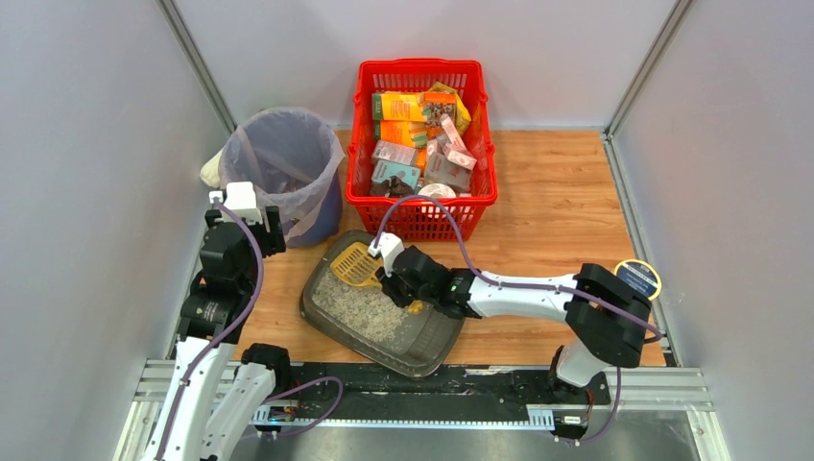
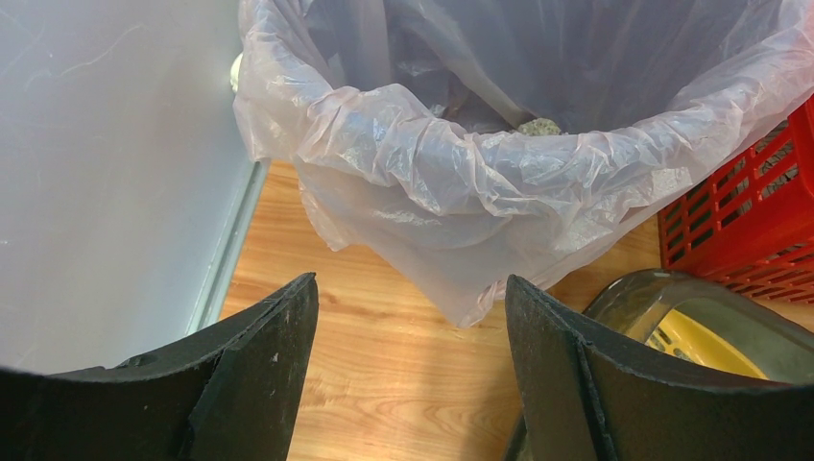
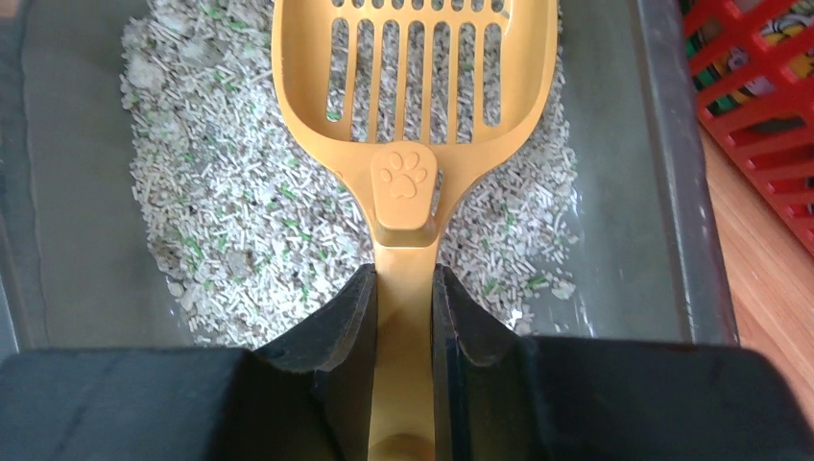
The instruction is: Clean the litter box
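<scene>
The litter box [image 1: 432, 348] is a dark grey tray lying askew near the table's front, with pale gravelly litter [image 1: 363, 307] in its middle. In the right wrist view its grey wall [image 3: 677, 192] runs down the right side and the litter [image 3: 240, 221] spreads beneath a yellow slotted scoop [image 3: 418, 86]. My right gripper [image 3: 403, 288] is shut on the scoop's handle, and the scoop [image 1: 355, 264] reaches over the tray's far corner. My left gripper [image 2: 411, 307] hangs open and empty over bare wood, just in front of the bag-lined bin [image 2: 499, 173].
A round bin [image 1: 286, 163] with a translucent bag stands back left. A red mesh basket [image 1: 422, 206] full of packets sits behind the tray. A small round blue-and-yellow tin [image 1: 638, 279] lies at the right edge. Grey walls close in both sides.
</scene>
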You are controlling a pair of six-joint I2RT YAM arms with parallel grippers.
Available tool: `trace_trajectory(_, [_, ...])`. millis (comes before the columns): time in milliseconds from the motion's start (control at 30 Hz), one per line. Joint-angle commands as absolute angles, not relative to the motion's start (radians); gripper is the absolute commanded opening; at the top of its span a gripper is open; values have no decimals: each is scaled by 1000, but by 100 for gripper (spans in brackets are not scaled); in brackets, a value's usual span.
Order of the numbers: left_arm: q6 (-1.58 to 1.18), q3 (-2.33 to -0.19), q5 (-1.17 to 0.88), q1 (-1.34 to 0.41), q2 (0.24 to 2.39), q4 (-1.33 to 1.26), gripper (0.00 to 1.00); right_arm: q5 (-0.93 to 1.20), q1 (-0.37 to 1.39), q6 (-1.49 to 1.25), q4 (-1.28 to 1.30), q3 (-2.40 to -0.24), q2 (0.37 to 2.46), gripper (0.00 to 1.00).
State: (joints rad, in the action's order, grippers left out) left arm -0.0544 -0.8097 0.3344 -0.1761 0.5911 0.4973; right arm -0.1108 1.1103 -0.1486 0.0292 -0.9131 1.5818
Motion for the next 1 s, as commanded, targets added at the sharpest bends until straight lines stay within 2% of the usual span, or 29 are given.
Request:
trace_trajectory(0, [-49, -807, 331, -176, 592, 468, 79, -181, 1132, -129, -184, -885, 1597, 0])
trace_trajectory(133, [-49, -807, 331, -176, 591, 469, 79, -204, 1137, -121, -284, -822, 1591, 1])
trace_trajectory(333, [-51, -808, 325, -176, 594, 469, 79, -195, 1155, -80, -253, -819, 1641, 9])
trace_trajectory(433, [-51, -808, 325, -176, 592, 468, 79, -219, 1175, -66, -265, -804, 1651, 19])
trace_trajectory(467, [-51, -808, 327, -176, 591, 469, 79, -219, 1181, -66, -271, -801, 1649, 25])
trace_trajectory(633, [-52, -808, 324, -176, 591, 468, 79, -252, 1187, -67, -271, -810, 1649, 37])
trace_trajectory(733, [-54, -808, 321, -176, 589, 471, 79, -255, 1187, -72, -284, -807, 1649, 51])
trace_trajectory(900, [-52, -808, 324, -176, 584, 468, 79, -262, 1193, -74, -310, -785, 1631, 59])
trace_trajectory(933, [-52, -808, 324, -176, 583, 469, 79, -268, 1193, -75, -311, -784, 1618, 69])
trace_trajectory(967, [-54, -808, 321, -176, 584, 469, 79, -281, 1196, -74, -311, -778, 1611, 70])
